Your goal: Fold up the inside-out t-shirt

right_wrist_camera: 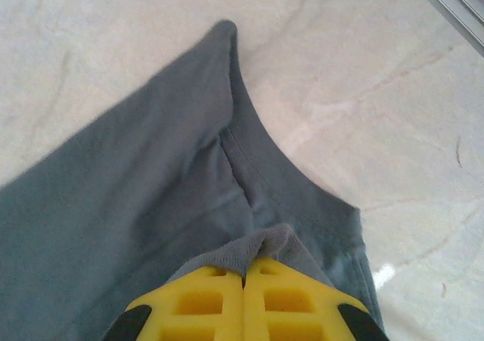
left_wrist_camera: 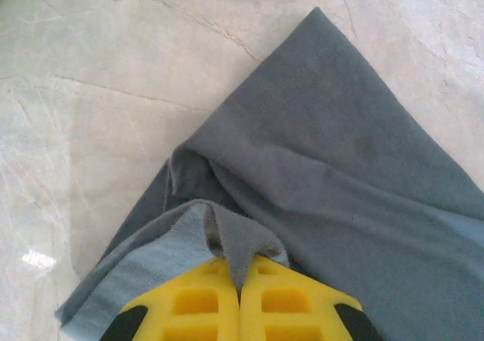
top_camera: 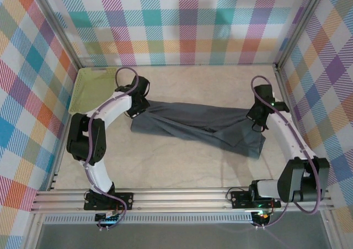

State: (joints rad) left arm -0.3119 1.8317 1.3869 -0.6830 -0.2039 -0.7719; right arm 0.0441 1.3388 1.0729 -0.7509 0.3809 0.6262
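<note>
Yellow left fingers (left_wrist_camera: 193, 305) and right fingers (right_wrist_camera: 291, 305) are pressed together, each pinching a bunched edge of the t-shirt (top_camera: 201, 127), which spans the worktop (top_camera: 176, 169) between them. The cloth looks soft, light and limp. It will likely sag, so grip it at hems or corners.

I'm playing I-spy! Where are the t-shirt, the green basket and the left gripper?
t-shirt (top_camera: 198, 127): top view, middle of the cloth.
green basket (top_camera: 91, 91): top view, its bare bottom.
left gripper (left_wrist_camera: 240, 277): left wrist view, between its yellow fingertips, pinching cloth.
</note>
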